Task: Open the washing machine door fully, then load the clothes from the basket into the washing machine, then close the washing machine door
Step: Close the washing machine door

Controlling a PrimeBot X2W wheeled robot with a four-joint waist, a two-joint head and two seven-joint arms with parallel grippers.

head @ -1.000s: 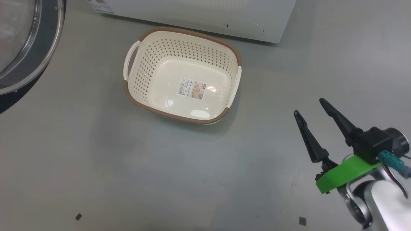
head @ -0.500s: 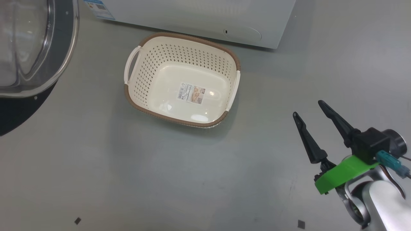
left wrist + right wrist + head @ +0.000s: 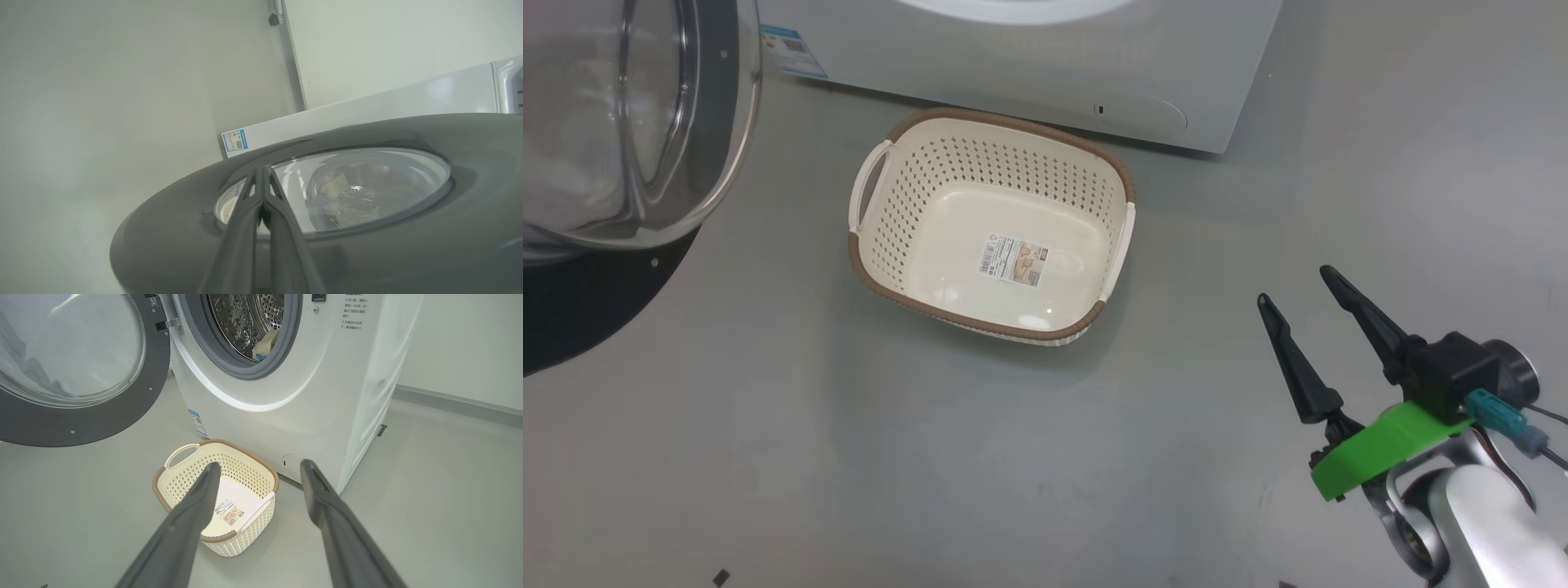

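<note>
Evidently at step 3, closing: needs pressed-together left hand [image 3: 261,171] pushing glossy black-rimmed round glass door [image 3: 163,237] shut, spread right hand [image 3: 1294,286] clear.

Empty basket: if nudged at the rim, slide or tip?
Probably slides: the basket looks empty, thin perforated plastic, so light, on smooth floor. Tipping unlikely; it sits low and wide. Thin walls may flex under a pinch.

Smooth cream plastic basket [image 3: 892,237], glossy glass door [image 3: 645,122], shiny steel drum [image 3: 245,318].
</note>
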